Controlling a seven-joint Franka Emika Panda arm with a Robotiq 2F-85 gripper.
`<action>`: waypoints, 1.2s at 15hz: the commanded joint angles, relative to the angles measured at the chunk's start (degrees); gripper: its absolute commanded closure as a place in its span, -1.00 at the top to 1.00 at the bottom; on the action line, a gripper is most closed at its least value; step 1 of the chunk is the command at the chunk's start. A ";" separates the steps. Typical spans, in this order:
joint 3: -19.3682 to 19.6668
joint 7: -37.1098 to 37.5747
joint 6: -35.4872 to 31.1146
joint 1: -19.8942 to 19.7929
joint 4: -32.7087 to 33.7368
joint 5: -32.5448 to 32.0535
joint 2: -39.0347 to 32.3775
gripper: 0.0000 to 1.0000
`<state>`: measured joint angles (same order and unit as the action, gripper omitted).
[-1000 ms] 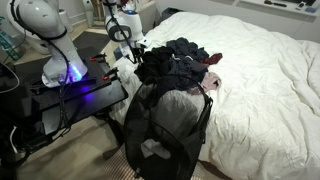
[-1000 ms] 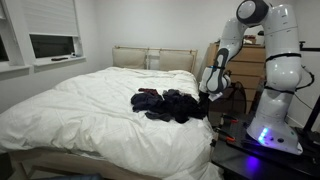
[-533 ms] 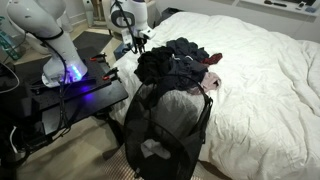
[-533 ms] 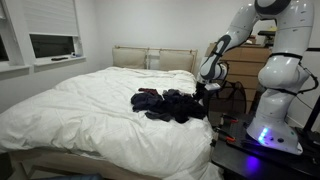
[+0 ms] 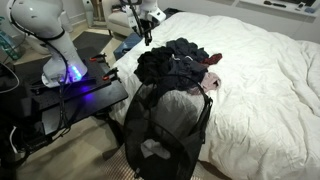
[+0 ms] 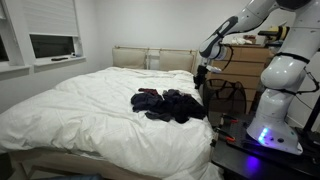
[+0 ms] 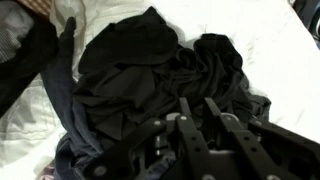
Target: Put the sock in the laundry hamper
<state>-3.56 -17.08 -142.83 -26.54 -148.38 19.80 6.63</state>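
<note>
Exterior view: hamper (image 5: 165,130) beside white bed (image 5: 262,75)

Soft, even indoor light fills both exterior views, not from the dark window (image 6: 50,45) far across the bed from the gripper (image 6: 199,72). The white bedding (image 5: 260,70) beyond the gripper is bright almost to washing out, with only faint shadows in its folds. Below the gripper, a blue-violet glow (image 5: 72,72) at the robot's base spills onto the dark stand (image 5: 70,100). The wrist view is dimmer and soft: the gripper's fingers (image 7: 185,110) are blurred, and the black clothes (image 7: 130,70) just ahead of them are so dark that folds barely show.
</note>
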 commanded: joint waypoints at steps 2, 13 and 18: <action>9.35 2.11 2.48 8.40 -1.22 -6.27 -1.94 0.23; 11.92 0.45 -11.13 14.12 -6.92 -5.86 -10.49 1.00; 10.77 -0.34 -25.29 13.14 -8.50 -4.59 -16.57 1.00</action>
<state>7.57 -16.49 -161.61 -13.20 -156.17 13.89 -7.06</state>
